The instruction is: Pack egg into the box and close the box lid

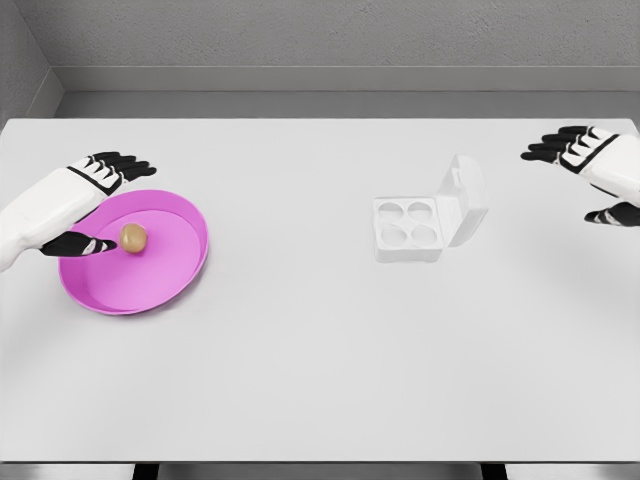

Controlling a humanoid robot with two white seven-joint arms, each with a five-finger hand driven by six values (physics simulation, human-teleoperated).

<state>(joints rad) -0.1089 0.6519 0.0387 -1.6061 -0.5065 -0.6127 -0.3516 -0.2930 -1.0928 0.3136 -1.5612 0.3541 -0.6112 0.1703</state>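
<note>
The left hand (90,195) is extended from the lower left, fingers (125,162) spread; the right hand (595,170) is raised at the right edge, fingers likewise spread.

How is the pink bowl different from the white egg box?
The pink bowl is round and bright pink; the egg box is squarish and white. The bowl holds an egg; the egg box's four cups look empty. The bowl has no lid; the egg box has a lid, standing open. The bowl looks wider and sits by the left robot hand. Both rest on the white table.
</note>
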